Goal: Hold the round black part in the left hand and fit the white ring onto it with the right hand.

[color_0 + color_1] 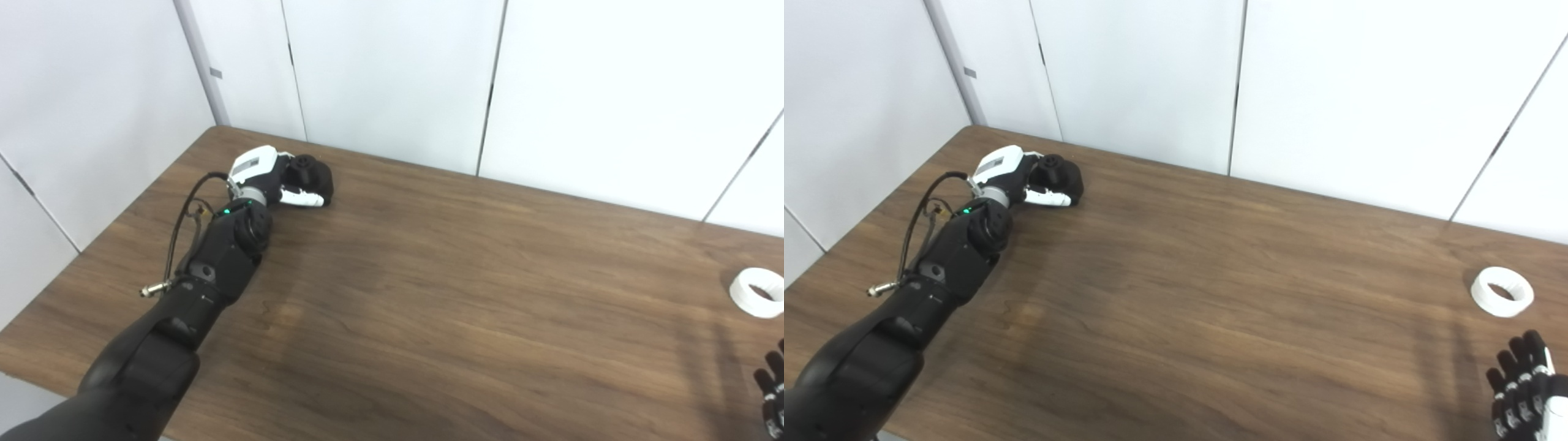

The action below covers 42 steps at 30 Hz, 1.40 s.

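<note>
Left eye view: no legible text; left hand [278,177] grips black part [312,174].

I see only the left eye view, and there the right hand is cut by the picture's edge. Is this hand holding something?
Observer: No. In the right eye view the right hand holds nothing, and its fingers are apart.
Operator: And the white ring, is it complete? My view cuts its side.
Observer: Yes. The white ring shows as a whole circle, lying flat on the table.
Operator: Does the hand touch it?
Observer: No. Bare wood shows between them, and the ring lies beyond the fingertips.
</note>
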Motion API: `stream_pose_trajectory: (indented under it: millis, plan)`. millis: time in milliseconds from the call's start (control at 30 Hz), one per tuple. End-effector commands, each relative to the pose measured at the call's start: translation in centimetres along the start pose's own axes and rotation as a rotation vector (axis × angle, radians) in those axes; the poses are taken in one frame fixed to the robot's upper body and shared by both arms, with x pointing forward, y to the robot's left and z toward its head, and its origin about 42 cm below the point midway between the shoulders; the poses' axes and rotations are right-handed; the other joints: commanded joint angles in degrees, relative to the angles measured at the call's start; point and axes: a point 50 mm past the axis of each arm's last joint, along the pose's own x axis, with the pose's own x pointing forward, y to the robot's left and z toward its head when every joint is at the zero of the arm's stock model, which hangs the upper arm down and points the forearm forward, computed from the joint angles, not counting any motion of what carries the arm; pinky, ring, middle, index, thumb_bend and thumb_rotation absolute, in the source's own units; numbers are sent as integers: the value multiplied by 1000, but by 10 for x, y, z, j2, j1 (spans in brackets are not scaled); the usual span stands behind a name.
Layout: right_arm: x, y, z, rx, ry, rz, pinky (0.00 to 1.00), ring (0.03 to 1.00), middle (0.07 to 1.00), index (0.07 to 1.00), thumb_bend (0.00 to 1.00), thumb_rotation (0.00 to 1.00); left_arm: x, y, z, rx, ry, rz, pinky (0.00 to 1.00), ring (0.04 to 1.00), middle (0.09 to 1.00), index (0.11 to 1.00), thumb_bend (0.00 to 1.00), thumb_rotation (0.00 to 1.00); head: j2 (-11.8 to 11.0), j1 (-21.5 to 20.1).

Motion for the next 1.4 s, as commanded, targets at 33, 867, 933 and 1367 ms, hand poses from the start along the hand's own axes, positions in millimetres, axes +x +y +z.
stream_pose_trajectory:
  millis: [33,867,933,1367]
  plan:
    - [2,1,14,-4,-68,6,1000,1000,1000,1000,516,1000,12,35,16,0,-34,77,942,959,933,832,1000,498,0,1]
    - [2,-1,13,-15,-61,3,1000,1000,1000,1000,537,1000,11,31,18,-37,-32,136,907,920,865,642,859,282,4,2]
    - [2,-2,13,-15,-60,3,1000,1000,1000,1000,545,1000,11,30,18,-45,-39,151,889,910,858,624,834,259,6,1]
    - [2,-1,12,-3,-58,5,1000,1000,1000,1000,554,1000,8,27,20,-54,-59,137,875,908,852,613,820,306,7,-10]
